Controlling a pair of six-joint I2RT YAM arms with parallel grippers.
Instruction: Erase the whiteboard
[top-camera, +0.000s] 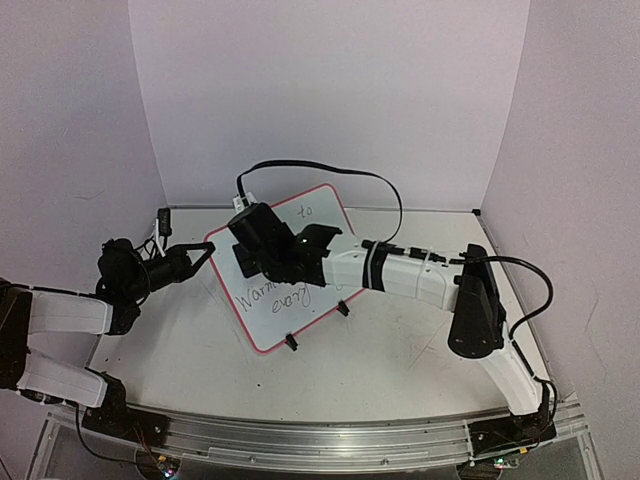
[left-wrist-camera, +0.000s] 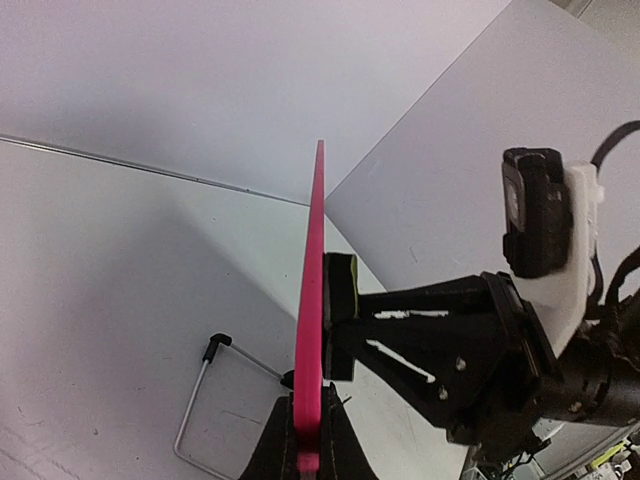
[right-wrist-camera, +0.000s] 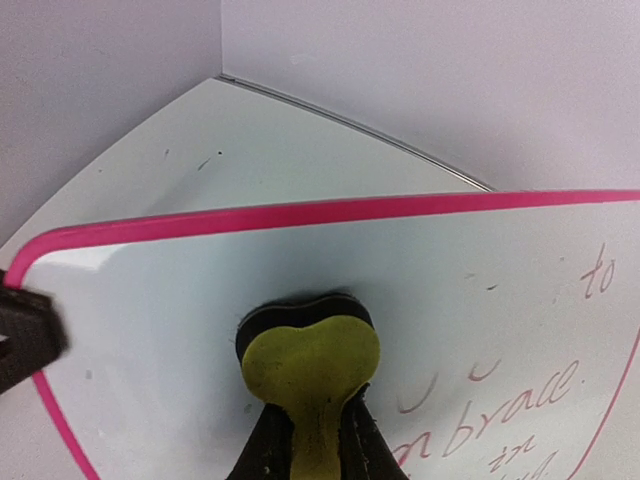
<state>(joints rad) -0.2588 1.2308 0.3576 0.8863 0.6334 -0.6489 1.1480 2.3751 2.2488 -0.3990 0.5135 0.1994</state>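
Shows a small pink-framed whiteboard (top-camera: 265, 312) propped at a tilt over the middle of the desk (top-camera: 400, 370), written face turned toward the right arm (top-camera: 400, 272). Cannot tell whether the two black feet (top-camera: 292, 343) along the whiteboard's lower edge touch the desk.

At the whiteboard's left edge: left jaws pressed onto the pink frame from both faces, pinching it. Probably meant to brace the board so a sideways push does not swing it away.

On the whiteboard's written face, near its upper left corner: right jaws clamped on a yellow eraser (right-wrist-camera: 310, 365), dark pad laid flat against the white surface. Seen edge-on from the left wrist: eraser (left-wrist-camera: 344, 285) touching the whiteboard (left-wrist-camera: 312, 300), no gap visible.

To the right of the eraser on the whiteboard: handwriting (right-wrist-camera: 520, 400), including "to" and "embrace", not yet wiped. To the left of and above the eraser: bare white apart from faint traces.

Judged as mid-wipe, with most of the text left to clear. Likely calls for strokes toward the whiteboard's right side and lower edge under steady pressure. Main risk: pushing hard enough to twist the frame out of the left pinch.
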